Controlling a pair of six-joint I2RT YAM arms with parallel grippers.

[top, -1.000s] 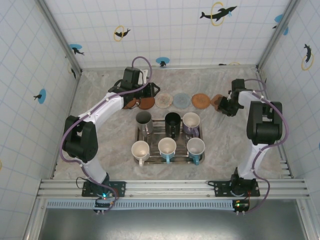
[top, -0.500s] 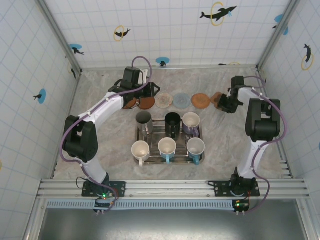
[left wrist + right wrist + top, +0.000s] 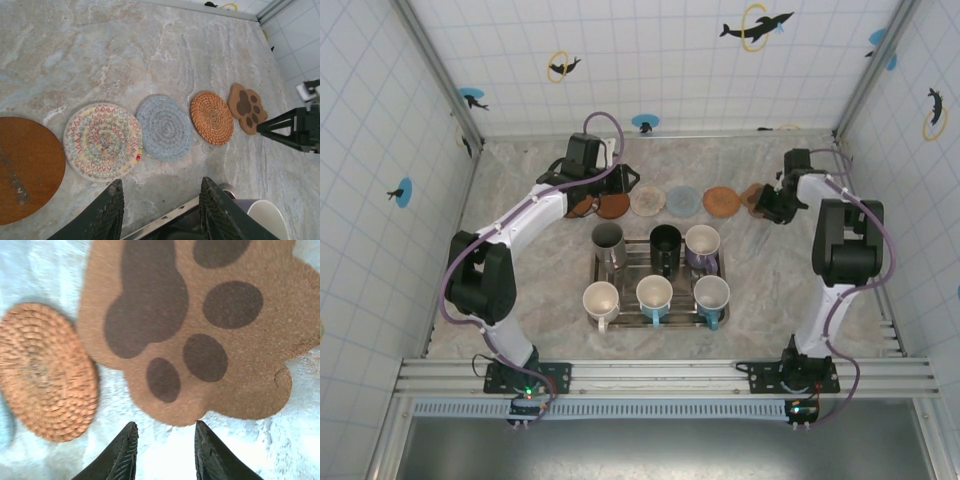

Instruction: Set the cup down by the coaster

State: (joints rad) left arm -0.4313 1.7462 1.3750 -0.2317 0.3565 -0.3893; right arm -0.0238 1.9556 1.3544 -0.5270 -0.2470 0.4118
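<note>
1. Your cups stand in the metal tray (image 3: 592, 272) in the middle of the marble counter (image 3: 760, 290). A steel cup (image 3: 608, 240), a black cup (image 3: 665, 243) and a lilac mug (image 3: 702, 240) are at the back, and three white mugs (image 3: 654, 293) are in front. None is beside a coaster yet.
2. The left gripper (image 3: 630, 178) (image 3: 162, 182) has its fingers apart and empty. It hovers over the round brown wooden coaster (image 3: 25, 167) second from the left in the row.
3. The right gripper (image 3: 767, 205) (image 3: 165, 425) is likewise spread and holds nothing. It sits low at the edge of the paw-shaped cork coaster (image 3: 200, 330), with the orange woven coaster (image 3: 47, 370) beside it.
4. From both grippers the cups lie back toward the arm bases. The steel cup is closest to the left gripper, and the lilac mug is closest to the right.
5. I judge that the next move is to pull back over the tray and come down around an upright cup.
</note>
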